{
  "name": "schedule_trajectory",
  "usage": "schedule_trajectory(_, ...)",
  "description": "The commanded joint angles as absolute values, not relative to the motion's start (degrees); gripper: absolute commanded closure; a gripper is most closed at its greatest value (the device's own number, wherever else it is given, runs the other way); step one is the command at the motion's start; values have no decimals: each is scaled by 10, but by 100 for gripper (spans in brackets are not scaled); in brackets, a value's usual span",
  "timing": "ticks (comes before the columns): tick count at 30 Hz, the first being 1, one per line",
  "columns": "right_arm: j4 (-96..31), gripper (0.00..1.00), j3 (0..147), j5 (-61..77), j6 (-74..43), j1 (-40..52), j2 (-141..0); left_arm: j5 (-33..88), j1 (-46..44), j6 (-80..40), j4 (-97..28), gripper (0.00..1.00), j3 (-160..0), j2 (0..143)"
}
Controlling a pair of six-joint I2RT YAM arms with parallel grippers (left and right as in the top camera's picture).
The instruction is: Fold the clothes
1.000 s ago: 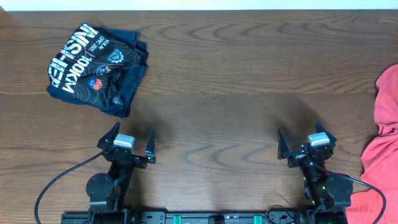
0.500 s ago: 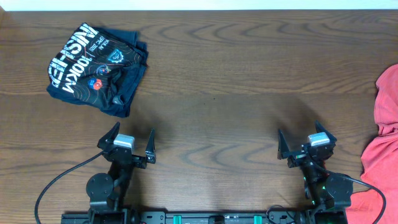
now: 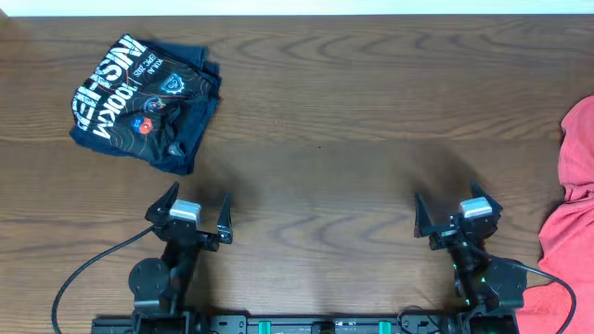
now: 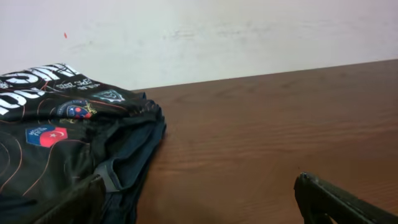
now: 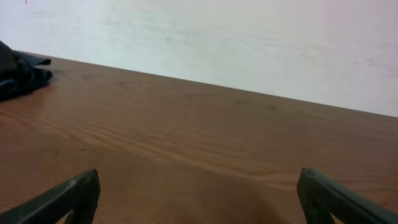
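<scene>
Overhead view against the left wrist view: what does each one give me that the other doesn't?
Overhead only: the coral-red garment bunched at the right edge of the wooden table, and the right gripper, jaws open and empty.
Left wrist only: the black sports shirt seen side-on with its layers stacked, and the pale wall behind the table's far edge.
Both: that shirt with its white lettering and small logos, the table, and the left gripper, jaws open and empty, short of the shirt.
</scene>
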State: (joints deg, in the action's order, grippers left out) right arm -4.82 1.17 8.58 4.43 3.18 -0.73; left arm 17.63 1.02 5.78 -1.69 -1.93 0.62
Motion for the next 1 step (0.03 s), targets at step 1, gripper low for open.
schedule_trajectory(1,-47,1,10,90,48,26,-4,179,8,51,-24,2,-2,2)
